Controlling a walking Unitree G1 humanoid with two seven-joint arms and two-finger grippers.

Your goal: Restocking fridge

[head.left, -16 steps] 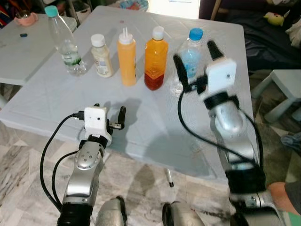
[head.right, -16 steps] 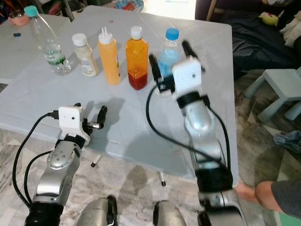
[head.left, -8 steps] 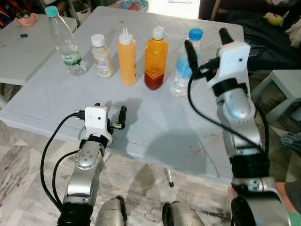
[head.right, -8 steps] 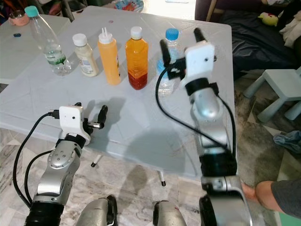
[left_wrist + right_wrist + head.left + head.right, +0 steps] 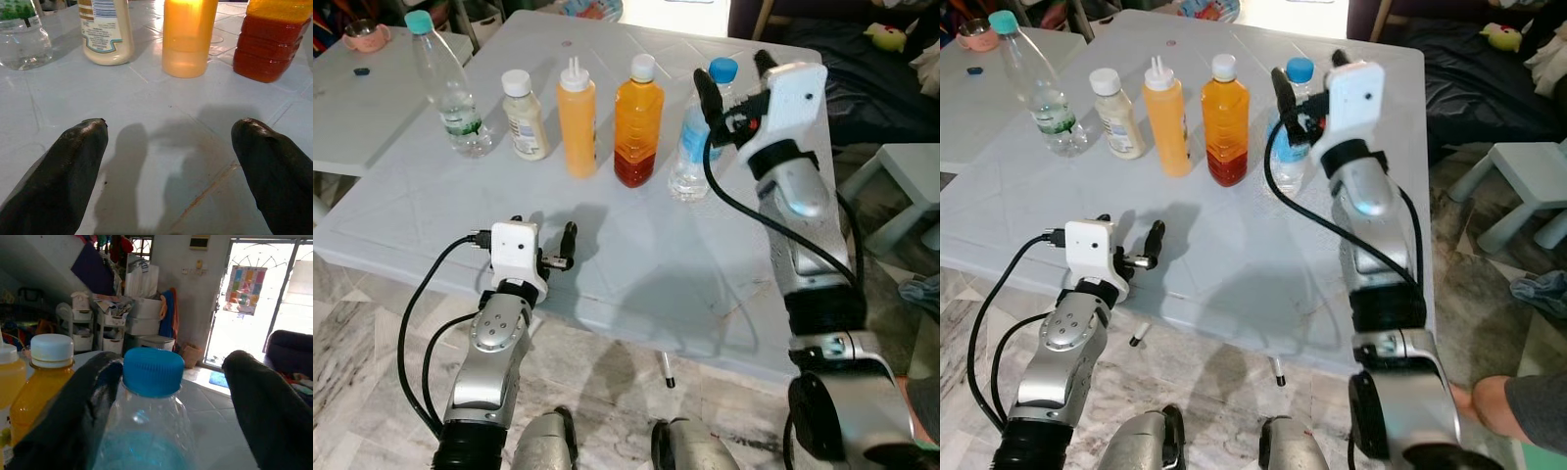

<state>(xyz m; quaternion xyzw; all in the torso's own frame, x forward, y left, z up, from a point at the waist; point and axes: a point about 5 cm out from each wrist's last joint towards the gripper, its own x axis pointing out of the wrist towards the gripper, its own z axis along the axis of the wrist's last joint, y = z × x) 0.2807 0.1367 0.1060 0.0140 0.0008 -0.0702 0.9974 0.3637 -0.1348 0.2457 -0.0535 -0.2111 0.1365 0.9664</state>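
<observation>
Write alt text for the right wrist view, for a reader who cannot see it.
A clear water bottle with a blue cap stands close up between the right gripper's two open black fingers, which flank its neck without clearly touching it. Beside it is an orange juice bottle with a white cap, and behind lie a cluttered room and a bright doorway.

Two silver arms, black-fingered grippers, white camera blocks.

Brushed silver shells on both arms, ringed by black joint collars. Boxy white camera housing at each wrist, small dark lens on its face. Left gripper [image 5: 558, 250] and right gripper [image 5: 732, 80] each with two long, matte black, round-tipped fingers [image 5: 73, 171]. Thick black cables looping from the wrist housings down along the forearms. Rounded grey leg tops below.
</observation>
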